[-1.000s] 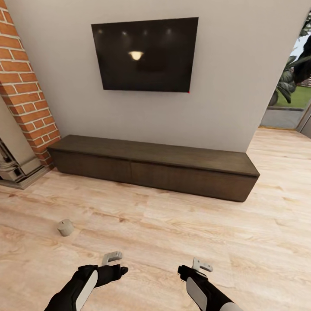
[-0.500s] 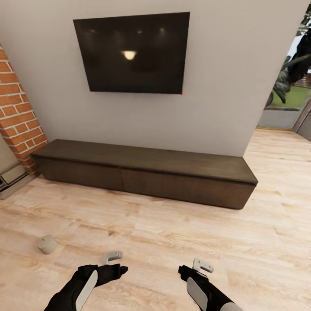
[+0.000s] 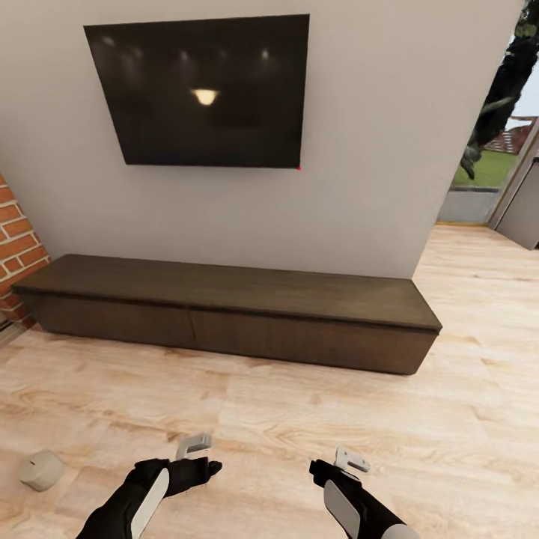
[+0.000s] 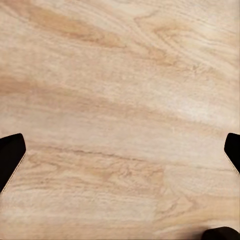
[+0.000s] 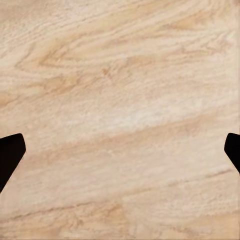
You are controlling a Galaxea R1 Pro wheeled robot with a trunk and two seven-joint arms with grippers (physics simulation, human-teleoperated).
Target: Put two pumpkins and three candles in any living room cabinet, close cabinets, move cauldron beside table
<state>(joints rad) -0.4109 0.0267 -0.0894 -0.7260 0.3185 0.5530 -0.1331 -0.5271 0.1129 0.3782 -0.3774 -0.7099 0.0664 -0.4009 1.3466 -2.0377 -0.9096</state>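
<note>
The long, low dark brown cabinet [image 3: 232, 318] stands against the white wall with all its flat fronts shut. One stubby pale grey candle [image 3: 41, 470] lies on the wood floor at the lower left, to the left of my left arm. My left gripper [image 3: 206, 469] and right gripper [image 3: 318, 470] hover low over the bare floor, well short of the cabinet. In the wrist views the left gripper [image 4: 120, 155] and right gripper [image 5: 120, 150] have their fingertips far apart, with nothing between them. The pumpkins and the other candles are out of view.
A black television [image 3: 198, 90] hangs on the wall above the cabinet. A brick column [image 3: 15, 251] is at the far left. At the right a doorway [image 3: 490, 150] opens to greenery outside. Light wood floor [image 3: 299, 419] stretches between me and the cabinet.
The camera has swung to the right and drawn closer, so the cabinet, television, brick column and candle have slid left in the picture. Both arms keep the same pose.
</note>
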